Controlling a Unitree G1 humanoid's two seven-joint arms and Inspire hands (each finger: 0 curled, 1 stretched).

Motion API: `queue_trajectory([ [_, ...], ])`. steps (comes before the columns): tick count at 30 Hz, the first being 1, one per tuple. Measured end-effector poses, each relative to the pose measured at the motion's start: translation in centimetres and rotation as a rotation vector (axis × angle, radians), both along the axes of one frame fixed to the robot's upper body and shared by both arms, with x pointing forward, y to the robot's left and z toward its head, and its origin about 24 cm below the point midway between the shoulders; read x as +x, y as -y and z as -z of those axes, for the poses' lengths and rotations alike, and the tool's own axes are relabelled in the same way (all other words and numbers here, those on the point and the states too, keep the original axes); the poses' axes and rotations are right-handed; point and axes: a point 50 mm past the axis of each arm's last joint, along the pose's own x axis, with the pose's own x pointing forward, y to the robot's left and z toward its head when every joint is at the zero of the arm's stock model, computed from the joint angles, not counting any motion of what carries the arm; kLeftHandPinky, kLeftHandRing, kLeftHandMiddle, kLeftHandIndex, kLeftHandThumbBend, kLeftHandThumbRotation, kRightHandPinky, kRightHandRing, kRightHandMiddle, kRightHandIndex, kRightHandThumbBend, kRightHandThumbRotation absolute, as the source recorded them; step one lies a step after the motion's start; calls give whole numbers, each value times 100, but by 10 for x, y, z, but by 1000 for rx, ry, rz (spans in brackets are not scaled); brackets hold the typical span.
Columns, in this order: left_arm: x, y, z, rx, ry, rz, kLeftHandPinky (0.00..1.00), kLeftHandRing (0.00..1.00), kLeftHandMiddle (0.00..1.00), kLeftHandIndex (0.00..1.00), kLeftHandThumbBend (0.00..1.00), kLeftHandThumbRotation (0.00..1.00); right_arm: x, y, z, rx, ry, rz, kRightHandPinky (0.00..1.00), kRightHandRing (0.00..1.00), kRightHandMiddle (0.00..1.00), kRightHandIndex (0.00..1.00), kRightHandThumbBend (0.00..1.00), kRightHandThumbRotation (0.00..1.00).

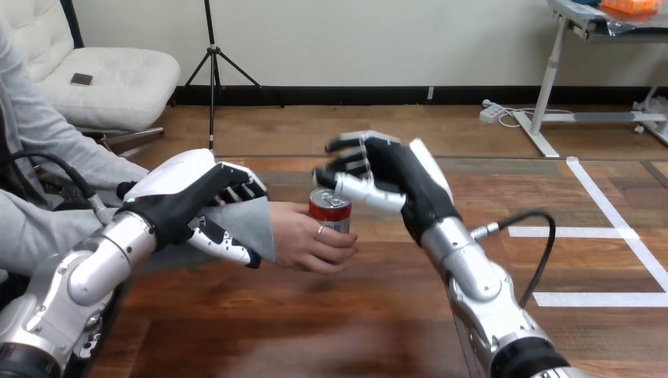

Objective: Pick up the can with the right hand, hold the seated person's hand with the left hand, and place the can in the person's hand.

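A red can [332, 216] with a silver top stands upright in the person's hand [302, 239], whose fingers wrap round its lower part just above the table. My left hand [179, 191] is partly open around the person's wrist at the grey sleeve [250, 224], with its fingers over the top and its thumb underneath. Just right of the can and slightly above it, my right hand [403, 175] is open with its fingers spread. Its thumb lies close to the can's rim, and I cannot tell whether it touches.
The wooden table [331, 331] stretches bare towards me below the hands. The person's arm comes in from the left edge. A black cable [536, 236] loops off my right forearm on the right.
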Motion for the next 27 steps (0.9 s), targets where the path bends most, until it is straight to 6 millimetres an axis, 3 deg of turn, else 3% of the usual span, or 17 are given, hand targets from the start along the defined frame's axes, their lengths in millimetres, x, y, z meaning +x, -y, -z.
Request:
queue_trajectory([
  [11,-7,-1,-2,-67,58,-15,59,71,74,72,81,29,5,-1,-22,42,78,-32,62,75,77,78,100,88],
  [16,-12,-4,-2,-168,113,-48,57,69,72,71,84,28,6,0,-29,55,106,-41,63,76,78,80,100,90],
  [27,-32,-9,2,-416,219,-71,57,69,72,71,76,23,3,12,-36,71,154,-54,64,75,78,80,100,93],
])
